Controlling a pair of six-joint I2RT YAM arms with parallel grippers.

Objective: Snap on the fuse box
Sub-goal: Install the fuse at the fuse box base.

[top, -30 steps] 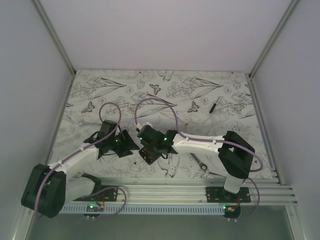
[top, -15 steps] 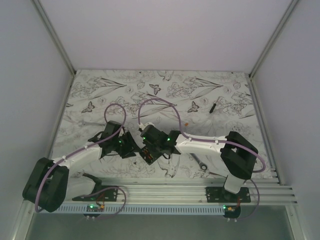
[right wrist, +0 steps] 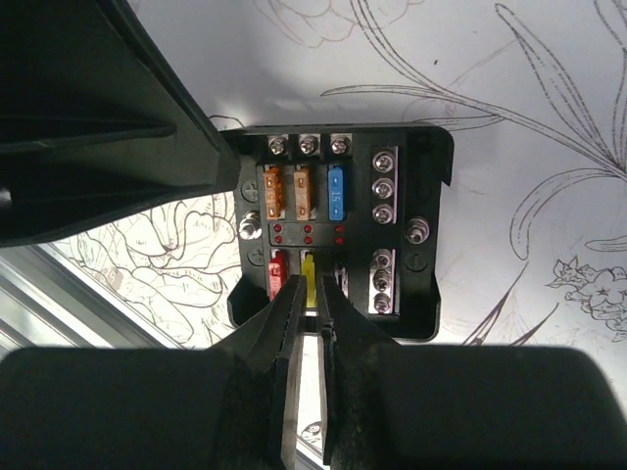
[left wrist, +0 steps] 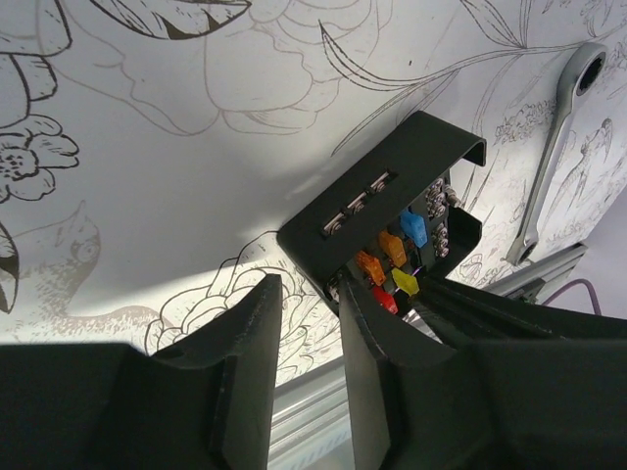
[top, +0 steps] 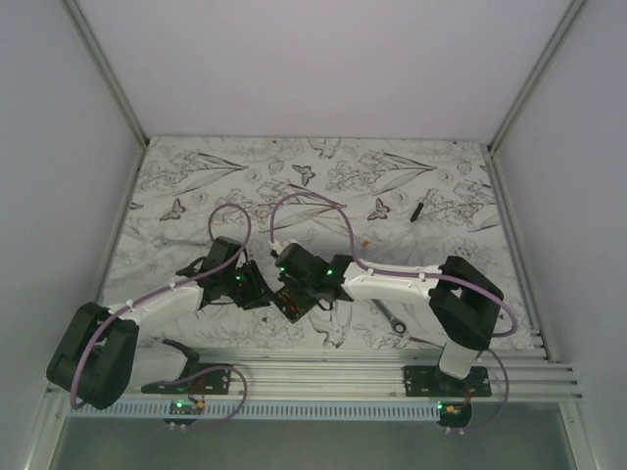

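- Locates the fuse box [top: 285, 300] on the cloth [top: 323, 166] close to the front rail [top: 343, 370], hemmed in between the two grippers.
- Notes wide bare cloth behind it, running to the white walls [top: 294, 69].
- Notes a wrench [top: 395, 318] by the rail to the right, apart from the box, and a small black stick [top: 418, 209] well away at the far right.
- Records the left gripper [left wrist: 309, 289] with jaws apart and cloth showing in the gap; sees one finger [left wrist: 377, 362] touching the box's corner edge.
- Records the right gripper [right wrist: 315, 294] above the box, jaws almost together with only a thin slit, tips flanking the yellow fuse [right wrist: 309, 269]; cannot tell whether it is pinched.
- Describes the box as square black plastic with rounded corners and an uncovered top, the cloth as white with line-drawn flowers and butterflies, and the wrench as bright metal.
- Finds inside the box two orange fuses [right wrist: 273, 193], one blue fuse [right wrist: 336, 191], one red fuse [right wrist: 277, 274] beside the yellow, and rows of silver screws [right wrist: 384, 186].
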